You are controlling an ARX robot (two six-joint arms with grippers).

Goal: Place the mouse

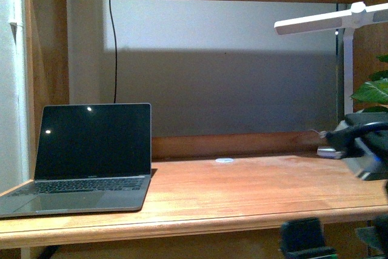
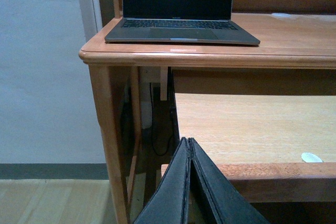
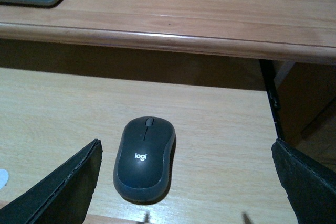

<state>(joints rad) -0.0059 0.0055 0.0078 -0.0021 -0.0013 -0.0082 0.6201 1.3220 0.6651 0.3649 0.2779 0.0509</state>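
Observation:
The mouse [image 3: 144,158] is a small dark grey oval with a white logo. It lies on the light pull-out shelf [image 3: 220,129] under the desk top, seen only in the right wrist view. My right gripper [image 3: 186,182] is open, its jaws spread wide, with the mouse between them and nearer one finger [image 3: 63,187], not touching. My left gripper [image 2: 190,145] is shut and empty, low in front of the shelf's front edge. The mouse does not show in the front or left wrist views.
An open laptop [image 1: 91,156] stands at the left of the wooden desk top [image 1: 242,192]. A small white disc [image 1: 224,160] lies at the back. A white lamp [image 1: 330,22] and plant [image 1: 373,89] stand at the right. Another white disc [image 2: 312,157] lies on the shelf.

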